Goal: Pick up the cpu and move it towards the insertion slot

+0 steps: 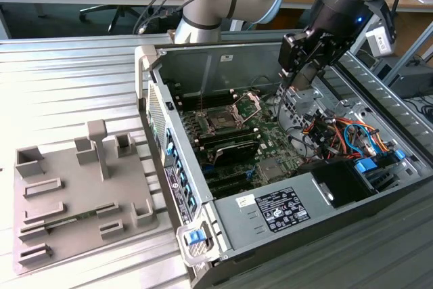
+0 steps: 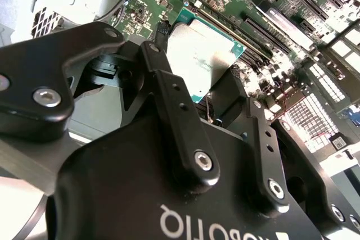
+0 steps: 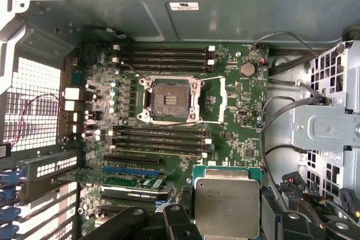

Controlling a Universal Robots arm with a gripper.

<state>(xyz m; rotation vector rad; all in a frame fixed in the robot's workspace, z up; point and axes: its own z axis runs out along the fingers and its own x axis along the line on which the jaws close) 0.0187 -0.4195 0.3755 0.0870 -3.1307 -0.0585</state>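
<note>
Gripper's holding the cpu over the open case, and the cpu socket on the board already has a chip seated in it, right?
Not quite. The gripper does hold the cpu over the open case, but the insertion slot has no chip in it: the first wrist view shows its dark centre bare inside the silver frame.

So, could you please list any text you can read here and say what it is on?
White label on the power supply: too small to read.
White sticker on the case wall: unreadable.
Marking on the cpu: too faint.
Lettering on the claw: cut off, upside down.
</note>
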